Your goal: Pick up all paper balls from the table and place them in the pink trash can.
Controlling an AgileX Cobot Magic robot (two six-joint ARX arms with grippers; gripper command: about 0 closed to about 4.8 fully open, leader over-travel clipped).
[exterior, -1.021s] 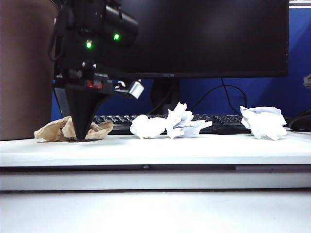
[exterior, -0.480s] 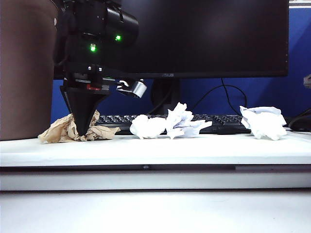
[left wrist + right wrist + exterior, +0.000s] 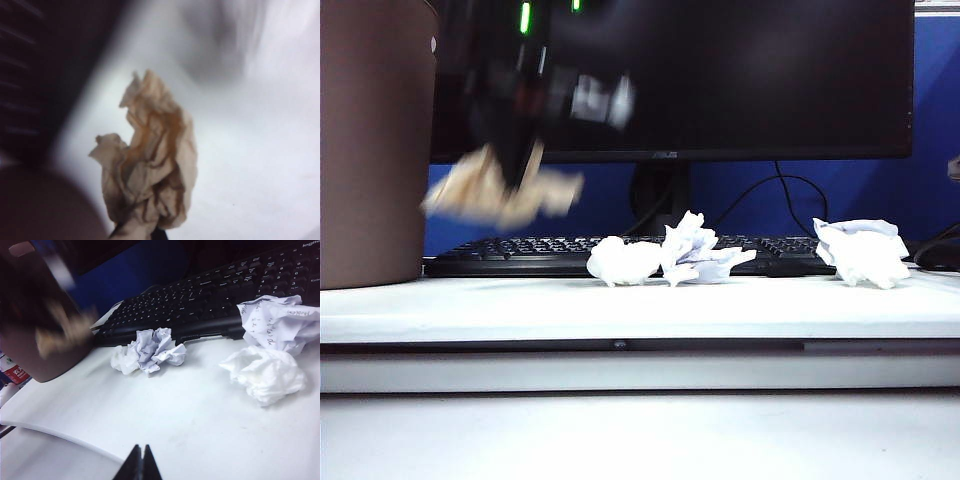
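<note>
My left gripper (image 3: 527, 178) is blurred in the exterior view, well above the table (image 3: 640, 310) and just right of the tall pink trash can (image 3: 370, 140). It is shut on the tan paper ball (image 3: 498, 192), which hangs clear of the surface. The left wrist view shows that ball (image 3: 150, 165) pinched at its end by the left gripper (image 3: 139, 234). White paper balls (image 3: 625, 261) (image 3: 702, 250) (image 3: 863, 252) lie along the keyboard. My right gripper (image 3: 141, 452) is shut and empty over the table edge, near white wads (image 3: 147, 350) (image 3: 265, 375) (image 3: 275, 322).
A black keyboard (image 3: 550, 255) runs behind the paper balls, under a large dark monitor (image 3: 720, 75) on its stand. Cables (image 3: 790, 190) trail at the back right. The table's thick front edge (image 3: 640, 370) faces the exterior camera. The trash can (image 3: 30, 345) also shows in the right wrist view.
My left gripper closed on the tan paper ball and lifted it off the table, up beside the trash can. The white balls and the right gripper have not moved.
</note>
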